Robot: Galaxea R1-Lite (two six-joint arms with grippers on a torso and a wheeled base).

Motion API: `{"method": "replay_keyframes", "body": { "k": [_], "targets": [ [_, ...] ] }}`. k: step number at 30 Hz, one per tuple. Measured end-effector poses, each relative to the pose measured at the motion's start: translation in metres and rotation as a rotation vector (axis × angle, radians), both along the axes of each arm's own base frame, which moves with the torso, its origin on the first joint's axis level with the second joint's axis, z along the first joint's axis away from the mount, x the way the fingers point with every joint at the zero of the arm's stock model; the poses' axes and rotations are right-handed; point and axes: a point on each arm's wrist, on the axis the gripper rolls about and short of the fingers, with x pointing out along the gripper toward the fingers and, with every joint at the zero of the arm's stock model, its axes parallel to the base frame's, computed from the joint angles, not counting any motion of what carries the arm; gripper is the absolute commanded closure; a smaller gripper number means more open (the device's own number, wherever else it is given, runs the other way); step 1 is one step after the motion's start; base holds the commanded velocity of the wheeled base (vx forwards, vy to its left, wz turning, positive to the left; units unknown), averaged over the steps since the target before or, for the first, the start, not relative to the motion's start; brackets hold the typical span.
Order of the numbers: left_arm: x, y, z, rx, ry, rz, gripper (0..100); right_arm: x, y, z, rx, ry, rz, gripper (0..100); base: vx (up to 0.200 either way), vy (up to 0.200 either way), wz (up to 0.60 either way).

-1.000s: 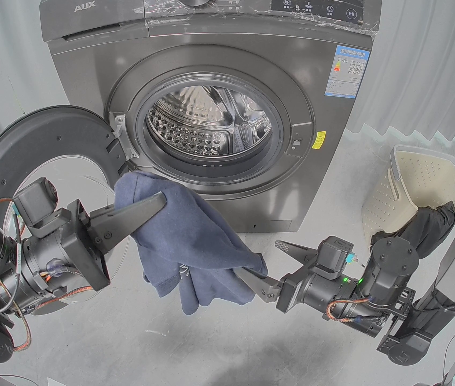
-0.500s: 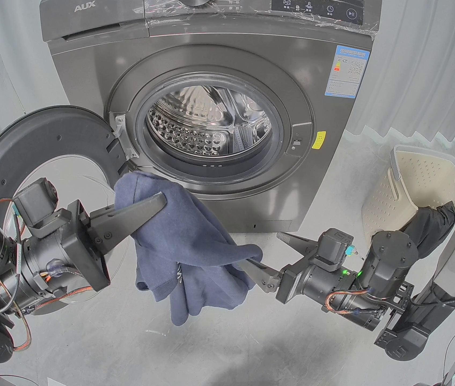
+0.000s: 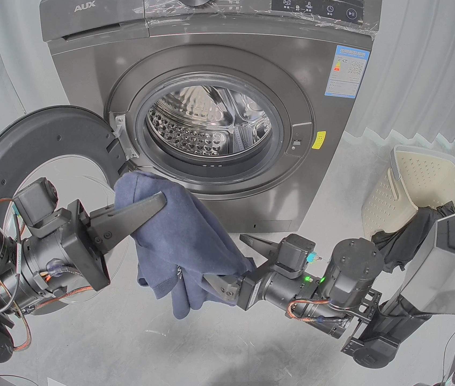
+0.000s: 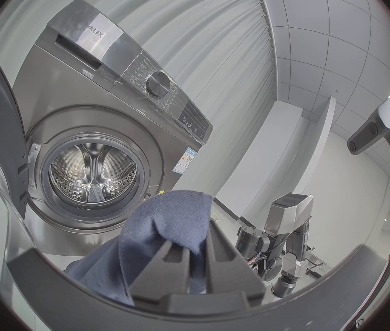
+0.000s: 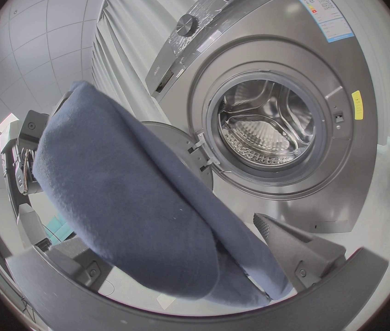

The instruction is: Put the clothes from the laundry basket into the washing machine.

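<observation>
Step in hand: carrying navy sweatshirt (image 3: 190, 237) to washing machine (image 3: 93, 65). Sweatshirt hangs lower centre-left of head view, below drum opening (image 3: 208, 119). Left gripper (image 3: 155, 202) clamped on its top fold. Right gripper (image 3: 225, 261) at lower hem, claw spread wide, unclamped. Next, likely: close right gripper on sweatshirt. Black garment (image 3: 426, 226) waits in laundry basket (image 3: 399, 159), right edge.
</observation>
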Motion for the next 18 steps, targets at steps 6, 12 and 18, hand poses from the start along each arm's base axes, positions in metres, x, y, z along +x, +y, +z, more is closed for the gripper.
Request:
{"method": "replay_keyframes", "body": {
  "k": [6,12,18],
  "targets": [
    [0.0,0.0,-0.001,0.002,0.003,-0.001,100,0.002,0.009,0.005,0.025,-0.022,0.012,0,0.0,0.0,0.0],
    [0.001,-0.001,-0.002,0.004,0.007,0.0,100,0.005,0.012,0.009,0.044,-0.037,0.009,100,0.0,0.0,0.0],
    [0.003,-0.001,-0.003,0.008,0.015,0.006,100,0.005,0.011,0.014,0.056,-0.048,0.01,100,0.0,0.0,0.0]
  ]
}}
